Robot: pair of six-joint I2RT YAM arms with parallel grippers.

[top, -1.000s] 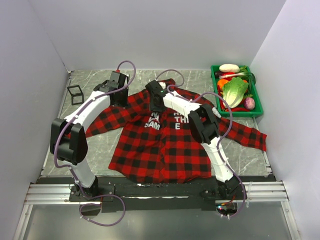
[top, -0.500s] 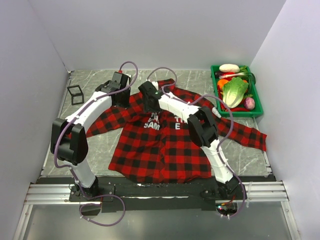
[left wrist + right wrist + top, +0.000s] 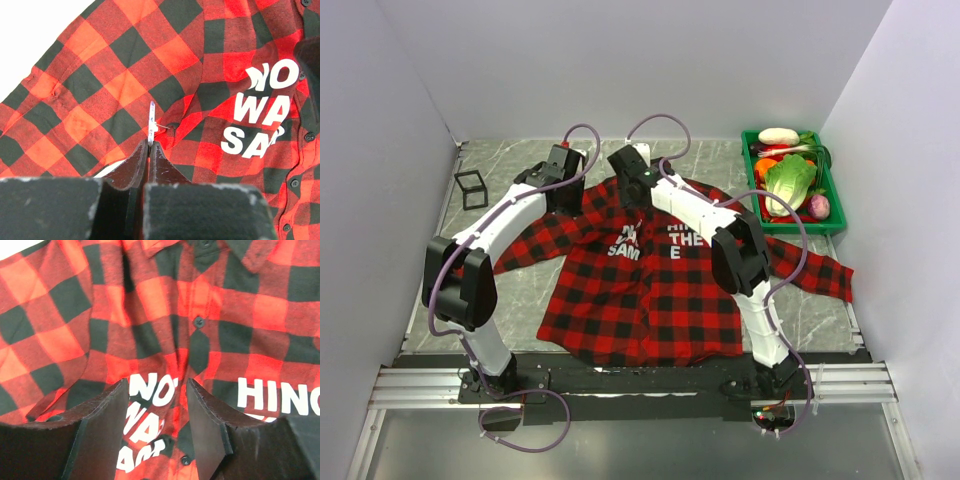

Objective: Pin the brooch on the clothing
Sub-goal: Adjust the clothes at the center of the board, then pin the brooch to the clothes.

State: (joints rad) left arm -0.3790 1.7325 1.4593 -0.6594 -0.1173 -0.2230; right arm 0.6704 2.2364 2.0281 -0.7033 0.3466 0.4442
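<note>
Red plaid shirt point(image 3: 640, 295), soft and likely to bunch, lies mid-table. Left gripper point(image 3: 149, 147) clamps the brooch point(image 3: 151, 120) by its rim, seemingly light and stiff, left of the lettering. Right gripper point(image 3: 157, 390) hangs jaws apart at the far collar.

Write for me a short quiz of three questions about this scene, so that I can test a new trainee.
1. True or false: the right gripper has its jaws apart over the shirt.
2. What does the left gripper pinch between its fingertips? A) the wire cube B) the brooch C) a vegetable
3. Fill in: the green crate of vegetables stands at the table's far ___ corner.

Key: 1 true; 2 B, the brooch is seen edge-on, right next to the plaid cloth; 3 right.
</note>
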